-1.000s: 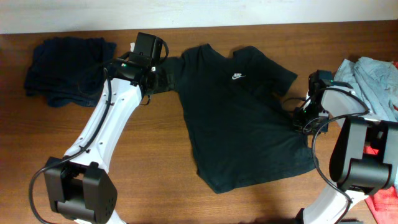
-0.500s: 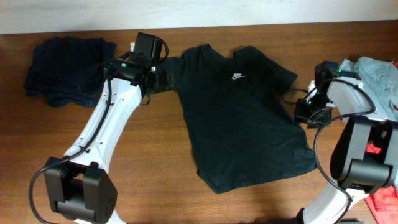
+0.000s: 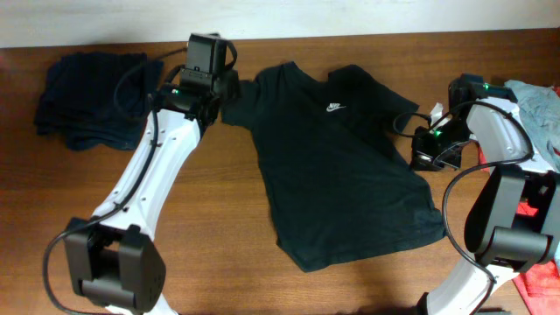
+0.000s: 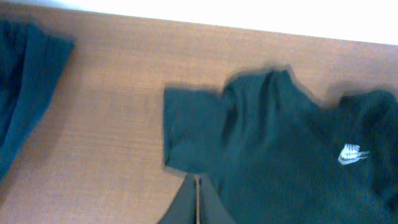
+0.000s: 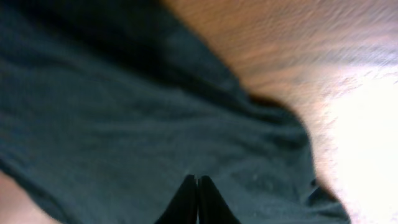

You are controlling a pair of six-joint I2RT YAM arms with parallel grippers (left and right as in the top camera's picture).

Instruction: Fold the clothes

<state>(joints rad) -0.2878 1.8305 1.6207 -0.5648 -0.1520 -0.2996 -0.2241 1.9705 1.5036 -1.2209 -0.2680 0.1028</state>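
The clothes in play are a black short-sleeved T-shirt (image 3: 341, 175) with a small white chest logo, lying spread flat on the wooden table. My left gripper (image 3: 226, 87) is raised by the shirt's left sleeve. In the left wrist view its gripper (image 4: 198, 182) is shut, tips at the sleeve hem of the T-shirt (image 4: 280, 155); whether fabric is pinched does not show. My right gripper (image 3: 421, 159) sits at the shirt's right edge. The right wrist view shows that gripper (image 5: 197, 180) shut over the rumpled black T-shirt (image 5: 124, 112).
A dark navy pile (image 3: 92, 96) lies at the back left, also seen as the navy pile (image 4: 22, 99). A grey-blue garment (image 3: 525, 109) is heaped at the right edge and a red one (image 3: 542, 284) at the front right. A white wall borders the back.
The left gripper rose and shifted toward the back of the table, and its wide-open jaws closed. The right gripper rose, moved toward the back along the shirt's edge and shut.
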